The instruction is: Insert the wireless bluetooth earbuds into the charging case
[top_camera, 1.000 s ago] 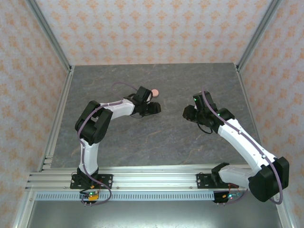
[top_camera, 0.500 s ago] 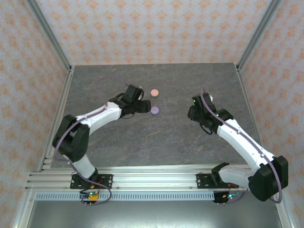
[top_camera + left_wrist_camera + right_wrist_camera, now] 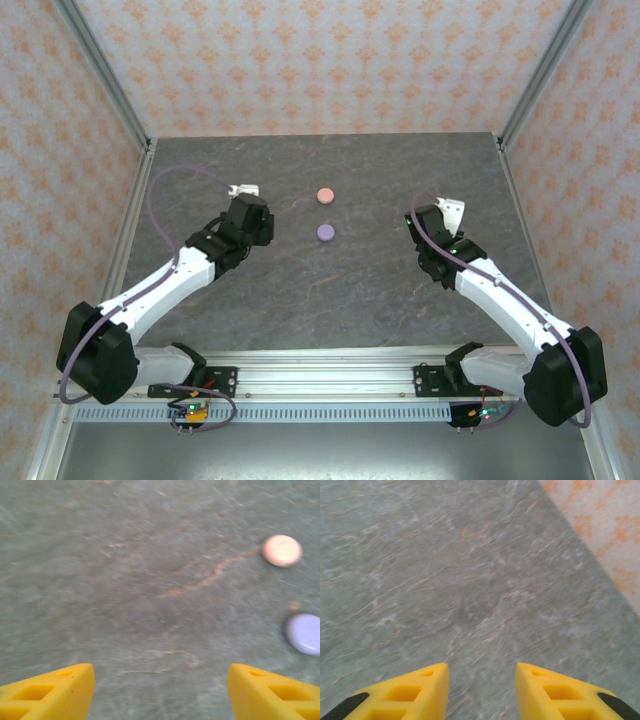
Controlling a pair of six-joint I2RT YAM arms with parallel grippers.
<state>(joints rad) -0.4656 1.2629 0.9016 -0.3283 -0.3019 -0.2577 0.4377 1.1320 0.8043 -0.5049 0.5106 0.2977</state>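
- The left end effector (image 3: 160,695) is empty, its fingers wide apart; it has drawn back to the left of the frame.
- The right end effector (image 3: 482,692) is empty too, its fingers apart, and has backed off to the right.
- The pink case (image 3: 324,195) and lilac case (image 3: 325,232) lie uncovered at upper centre of the worktop (image 3: 350,290). Both look shut, so the earbuds are probably inside and the task looks finished.

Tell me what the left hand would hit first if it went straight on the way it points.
Probably the bare tabletop; the left hand angles down at it. The pink case and lilac case sit off to the right of that line.
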